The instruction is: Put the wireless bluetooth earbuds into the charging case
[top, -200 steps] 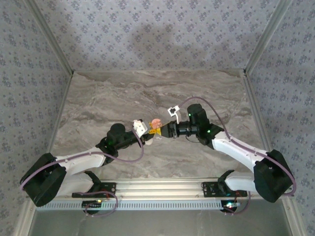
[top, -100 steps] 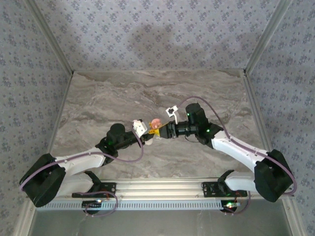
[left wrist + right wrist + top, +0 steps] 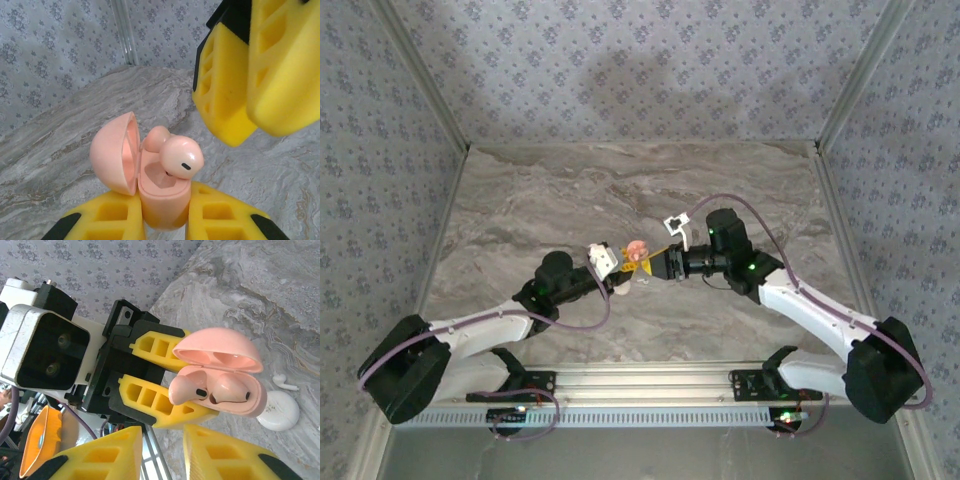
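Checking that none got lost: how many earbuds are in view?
3. Two pink earbuds sit in the open pink case that the left claw holds, one sticking up; one white earbud lies on the table beside a white round disc. Others may be hidden.

The charging case [image 3: 165, 207] sits in the left gripper [image 3: 162, 199].
Two earbuds [image 3: 181, 156] sit in it, the right gripper [image 3: 251, 125] just beside; on the table [image 3: 260, 290] a loose earbud [image 3: 284, 382] lies beside a round disc [image 3: 280, 412].
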Robot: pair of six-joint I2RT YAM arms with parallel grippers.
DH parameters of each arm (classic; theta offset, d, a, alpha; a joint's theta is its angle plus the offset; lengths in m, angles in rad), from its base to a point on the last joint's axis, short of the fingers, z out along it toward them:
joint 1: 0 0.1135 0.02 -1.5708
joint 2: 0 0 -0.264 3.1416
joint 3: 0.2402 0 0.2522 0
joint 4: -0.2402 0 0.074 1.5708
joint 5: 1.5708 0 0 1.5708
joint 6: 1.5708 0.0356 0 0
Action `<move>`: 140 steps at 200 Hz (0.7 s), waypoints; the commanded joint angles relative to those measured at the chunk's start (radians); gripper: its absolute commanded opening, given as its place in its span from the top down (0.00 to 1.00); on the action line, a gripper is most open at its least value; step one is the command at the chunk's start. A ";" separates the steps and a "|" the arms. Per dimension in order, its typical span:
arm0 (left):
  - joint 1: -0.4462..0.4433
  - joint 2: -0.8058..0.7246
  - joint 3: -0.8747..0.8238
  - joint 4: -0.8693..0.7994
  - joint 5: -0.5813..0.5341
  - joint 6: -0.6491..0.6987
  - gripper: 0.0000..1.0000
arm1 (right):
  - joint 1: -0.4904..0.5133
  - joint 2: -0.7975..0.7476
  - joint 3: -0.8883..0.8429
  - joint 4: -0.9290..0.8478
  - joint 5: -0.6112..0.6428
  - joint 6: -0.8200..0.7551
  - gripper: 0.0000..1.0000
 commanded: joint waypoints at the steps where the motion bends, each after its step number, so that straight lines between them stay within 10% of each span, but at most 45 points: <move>1: -0.004 -0.020 0.004 0.014 -0.001 0.005 1.00 | 0.010 0.015 0.039 0.002 -0.015 -0.010 0.75; 140: -0.005 -0.020 0.009 0.013 0.001 0.008 1.00 | 0.034 0.093 0.095 0.046 -0.026 -0.010 0.82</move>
